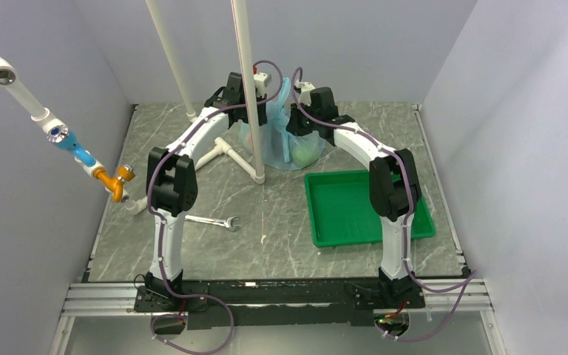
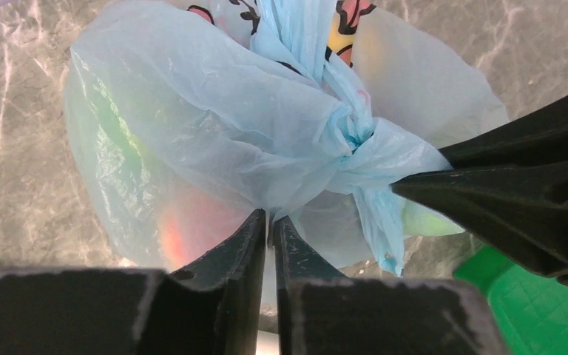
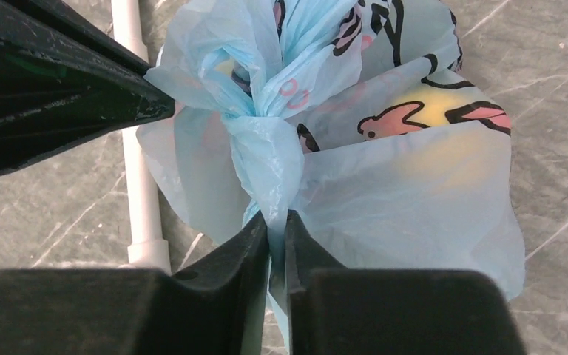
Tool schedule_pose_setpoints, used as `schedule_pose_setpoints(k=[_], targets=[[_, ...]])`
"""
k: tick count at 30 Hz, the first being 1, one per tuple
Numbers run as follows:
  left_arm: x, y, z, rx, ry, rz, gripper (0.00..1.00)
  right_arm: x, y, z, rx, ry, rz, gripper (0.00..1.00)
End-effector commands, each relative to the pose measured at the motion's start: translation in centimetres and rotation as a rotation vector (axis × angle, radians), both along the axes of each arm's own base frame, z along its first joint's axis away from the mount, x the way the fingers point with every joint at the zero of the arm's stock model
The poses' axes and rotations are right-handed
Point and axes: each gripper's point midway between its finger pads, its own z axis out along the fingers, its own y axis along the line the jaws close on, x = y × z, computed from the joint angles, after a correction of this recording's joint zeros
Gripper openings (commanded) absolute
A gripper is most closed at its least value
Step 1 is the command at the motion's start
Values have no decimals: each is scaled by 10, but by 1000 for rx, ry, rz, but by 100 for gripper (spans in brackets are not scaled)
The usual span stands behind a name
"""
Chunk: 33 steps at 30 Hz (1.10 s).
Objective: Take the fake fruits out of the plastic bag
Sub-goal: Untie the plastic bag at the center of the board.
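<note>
- Crinkles ran all over the plastic bag (image 1: 274,148), which we saw standing at the far middle of the desk (image 1: 281,237), between the two wrists, just behind a green tray (image 1: 347,211).
- We noted that the bag's mouth was tied in a knot (image 2: 351,137), with dark, pink and yellow print on the film around it.
- The fake fruits (image 2: 181,229) lay inside the bag. We made them out only as blurred colours through the film: green on one side, red-orange low down, and yellow-green near the knot.
- We could not tell which fruit was which.
- The left arm (image 1: 196,133) reached in from the left. Its jaws were pressed together with a fold of bag film pinched at their tips, below the knot.
- The right arm (image 1: 366,144) reached in from the right. Its jaws were likewise closed, pinching the twisted tail of film that hung from the knot.
- From each wrist view we saw the other arm's jaws touching the bag close to the knot.
- A wrench (image 1: 213,220) lay on the desk near the left arm, well apart from the bag.
- A white pole (image 1: 245,74) stood upright just left of the bag.
</note>
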Motion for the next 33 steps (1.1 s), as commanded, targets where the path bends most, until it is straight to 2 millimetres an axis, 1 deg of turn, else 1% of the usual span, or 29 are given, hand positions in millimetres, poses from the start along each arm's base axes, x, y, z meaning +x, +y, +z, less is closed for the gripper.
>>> schedule_pose_setpoints(k=[1, 2, 3, 4, 6, 7, 9, 10, 12, 14, 15, 17, 19, 21, 22, 23, 25, 27, 29, 31, 33], targets=[[-1, -4, 23, 17, -50, 5, 28, -1, 7, 64, 91, -119, 1, 7], [-3, -6, 25, 11, -47, -10, 40, -4, 7, 64, 93, -115, 4, 0], [-4, -6, 26, 10, -45, -14, 51, -7, 7, 67, 95, -118, 11, 0], [-4, -5, 29, 13, -45, -11, 59, -11, 7, 69, 100, -117, 18, 0], [-5, -4, 31, 19, -41, -6, 67, -20, 9, 72, 116, -116, 46, 0], [-6, -4, 30, 19, -40, -10, 70, -24, 10, 74, 122, -117, 60, 0], [-4, -4, 24, 24, -34, -13, 70, -30, 10, 76, 130, -125, 68, 0], [-3, -5, 20, 27, -26, -9, 67, -32, 9, 76, 133, -131, 70, 0], [0, -3, 15, 23, -16, 22, 54, -35, 9, 74, 138, -135, 75, 0], [3, -5, 18, -18, -26, 43, 41, -36, 10, 70, 133, -127, 89, 0], [5, -7, 22, -38, -39, 52, 32, -34, 9, 67, 124, -119, 86, 0], [11, -1, 29, -43, -60, 112, 1, -31, 4, 64, 102, -124, 52, 0], [13, 12, 34, -41, -67, 208, 0, -31, -5, 63, 87, -156, 8, 0], [10, 25, 35, -51, -80, 287, 0, -32, -23, 61, 65, -196, -72, 0], [7, 31, 34, -62, -81, 317, 0, -37, -33, 53, 60, -198, -114, 0], [5, 37, 36, -74, -88, 349, 0, -39, -42, 53, 75, -205, -151, 0], [-2, 44, 32, -93, -74, 378, 0, -44, -60, 55, 128, -207, -196, 0], [-9, 47, 29, -108, -48, 385, 0, -44, -78, 51, 154, -190, -260, 0], [-15, 48, 24, -99, -21, 378, 0, -44, -91, 43, 135, -171, -308, 0], [-22, 44, 19, -97, 11, 346, 0, -42, -99, 37, 99, -162, -343, 0], [-27, 44, 15, -90, 35, 336, 0, -42, -102, 35, 87, -150, -358, 0]])
